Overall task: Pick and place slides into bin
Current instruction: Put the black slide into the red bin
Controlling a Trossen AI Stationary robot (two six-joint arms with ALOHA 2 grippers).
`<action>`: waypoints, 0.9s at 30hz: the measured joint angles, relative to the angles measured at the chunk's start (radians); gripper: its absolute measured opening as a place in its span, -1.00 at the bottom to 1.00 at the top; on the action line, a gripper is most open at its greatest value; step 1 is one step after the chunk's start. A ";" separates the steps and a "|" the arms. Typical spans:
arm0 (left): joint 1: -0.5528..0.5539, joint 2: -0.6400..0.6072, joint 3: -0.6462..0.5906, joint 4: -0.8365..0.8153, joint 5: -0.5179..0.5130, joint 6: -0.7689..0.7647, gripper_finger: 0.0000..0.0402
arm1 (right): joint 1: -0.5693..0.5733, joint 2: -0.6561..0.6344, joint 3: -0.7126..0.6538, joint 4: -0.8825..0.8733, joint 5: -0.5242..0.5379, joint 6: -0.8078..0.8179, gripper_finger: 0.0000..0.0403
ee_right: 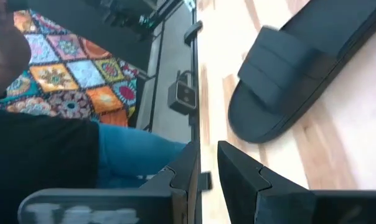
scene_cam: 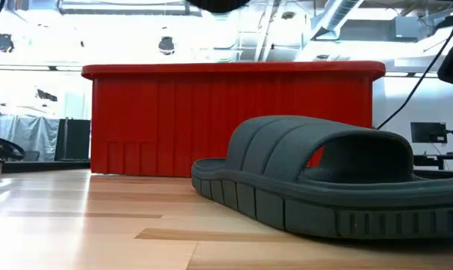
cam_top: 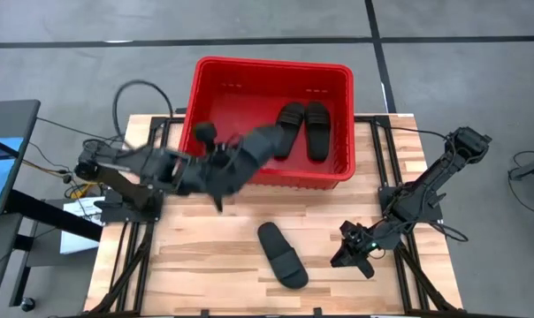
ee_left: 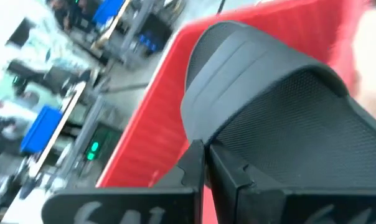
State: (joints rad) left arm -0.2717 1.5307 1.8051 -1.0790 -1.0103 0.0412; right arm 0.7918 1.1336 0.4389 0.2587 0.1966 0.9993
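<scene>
My left claw (cam_top: 249, 150), clamped on a sandal (cam_top: 265, 141) at the bin's (cam_top: 271, 69) rim, should clear the wall before letting go.

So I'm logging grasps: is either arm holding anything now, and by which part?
The left gripper holds a slide at the bin rim, jaws shut on the edge of its strap. The right gripper holds nothing.

Red bin (cam_top: 216, 75) at upper centre holds two black slides (cam_top: 303, 126); a third (cam_top: 265, 141) hangs over its front rim; a fourth (cam_top: 281, 254) lies lower centre.
</scene>
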 joint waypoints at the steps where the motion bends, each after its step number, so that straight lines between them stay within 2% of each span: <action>1: 0.036 0.000 0.010 -0.011 0.013 0.012 -1.00 | 0.000 0.000 0.000 0.001 0.014 0.000 -0.72; 11: 0.420 0.000 0.005 -0.019 0.203 0.173 -1.00 | -0.012 0.000 0.000 -0.079 0.180 -0.004 -0.72; 17: 0.654 0.000 0.005 0.097 0.349 0.291 -1.00 | -0.059 0.000 0.000 -0.174 0.256 0.002 -0.72; 22: 0.820 0.020 -0.006 0.184 0.493 0.347 -1.00 | -0.127 0.000 0.000 -0.273 0.270 0.066 -0.72; 27: 0.919 0.045 -0.076 0.249 0.599 0.349 -1.00 | -0.189 0.000 0.000 -0.330 0.270 0.101 -0.72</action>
State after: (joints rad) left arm 0.6477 1.5757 1.7294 -0.8296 -0.4116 0.3902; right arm 0.6029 1.1336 0.4389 -0.0714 0.4662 1.0998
